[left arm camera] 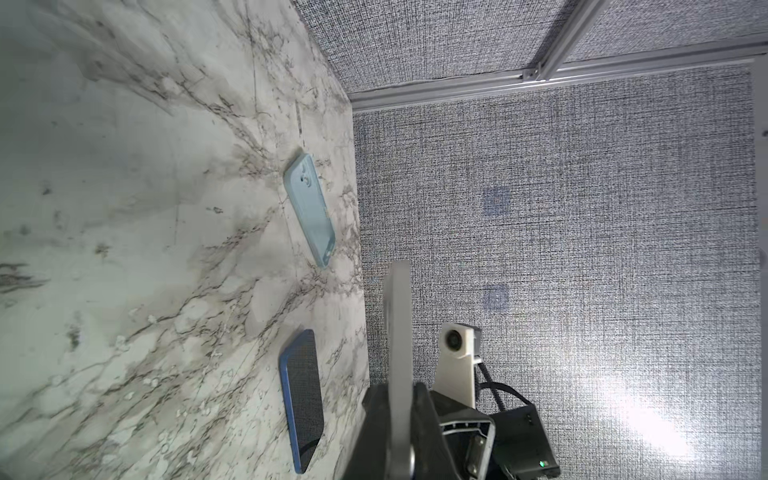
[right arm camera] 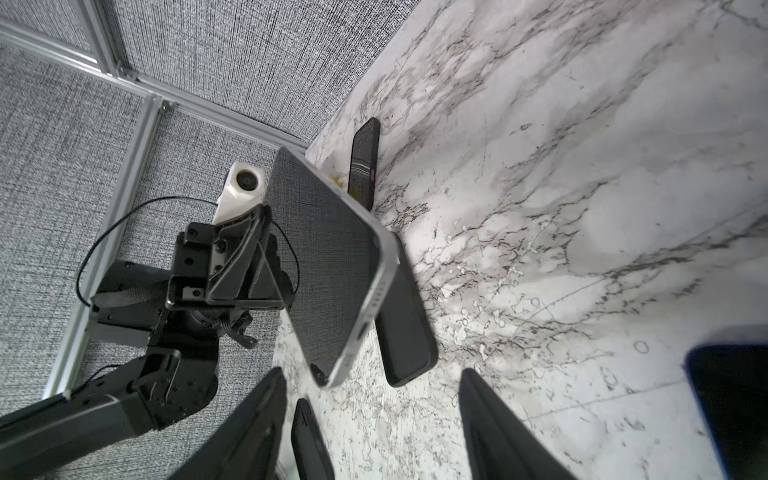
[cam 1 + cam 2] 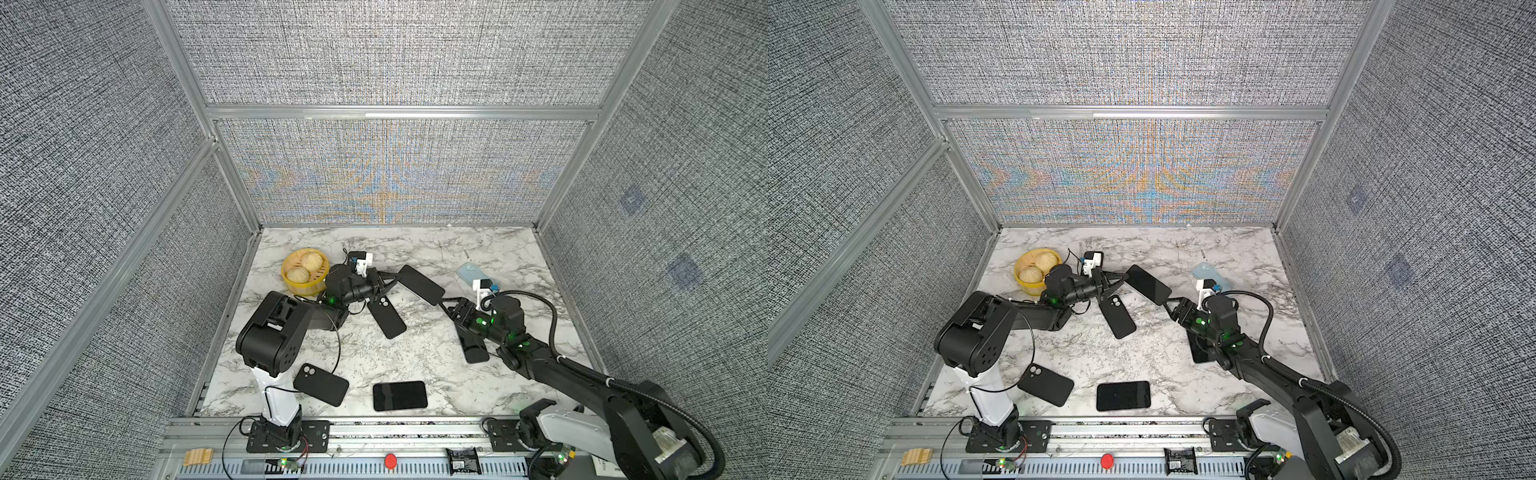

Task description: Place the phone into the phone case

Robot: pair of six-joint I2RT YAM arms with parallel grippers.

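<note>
My left gripper (image 3: 388, 286) (image 3: 1121, 282) is shut on one end of a silver-edged phone (image 3: 419, 284) (image 3: 1148, 284) with a dark screen, and holds it tilted above the marble table. In the left wrist view the phone (image 1: 399, 332) shows edge-on, clamped in the gripper (image 1: 399, 399). A black phone case (image 3: 386, 318) (image 3: 1118, 318) (image 2: 405, 320) with camera holes lies flat just below the phone. My right gripper (image 3: 445, 305) (image 3: 1169, 309) (image 2: 372, 399) is open. Its fingers stand on either side of the free end of the phone (image 2: 328, 266), and neither touches it.
A light blue case (image 3: 469, 274) (image 1: 309, 208) lies at the back right. A blue phone (image 3: 473, 349) (image 1: 303, 399) lies under my right arm. At the front are another black case (image 3: 320, 384) and a black phone (image 3: 400, 395). A yellow steamer with buns (image 3: 303, 272) stands at the back left.
</note>
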